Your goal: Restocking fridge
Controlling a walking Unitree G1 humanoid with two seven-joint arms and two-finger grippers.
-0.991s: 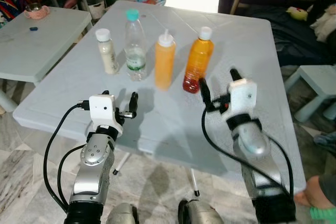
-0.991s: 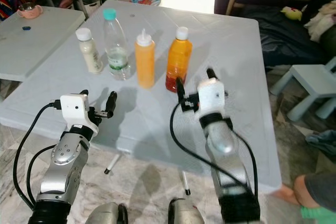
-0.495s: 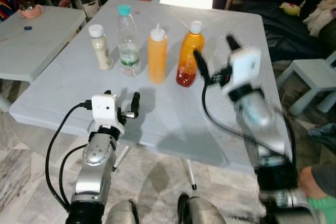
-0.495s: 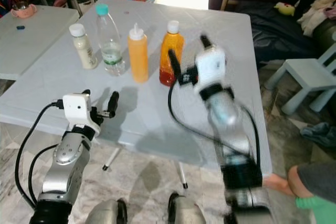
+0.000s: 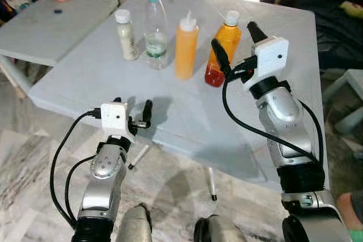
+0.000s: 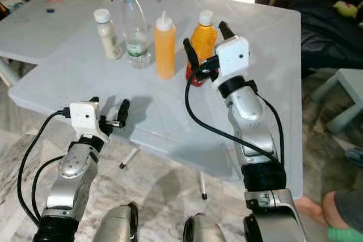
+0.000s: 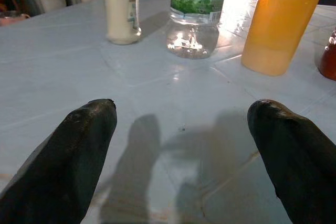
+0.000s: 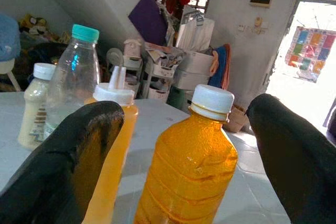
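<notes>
The right gripper (image 5: 233, 43) is raised above the white table (image 5: 170, 114), its two black fingers spread wide apart with nothing between them. Straight ahead of it, just beyond the fingertips, stands the orange juice bottle (image 5: 220, 49) with a white cap; in the right wrist view that bottle (image 8: 189, 174) sits centred in the gap between the two fingers, not touched by either. Next to the juice bottle, on the gripper's left side, stands the squeeze bottle (image 5: 186, 47) with a pointed nozzle, then the clear water bottle (image 5: 155, 29) with a teal cap, then the small cream bottle (image 5: 126, 34) with a white cap. All four stand upright in a row on the table.

The left gripper (image 5: 131, 112) hovers low at the near edge of the table, fingers also spread wide and holding nothing. The row of bottles is well ahead of it; in the left wrist view the cream bottle (image 7: 121, 7), water bottle (image 7: 197, 11) and squeeze bottle (image 7: 281, 22) stand beyond the fingertips (image 7: 89, 129), with bare tabletop between
</notes>
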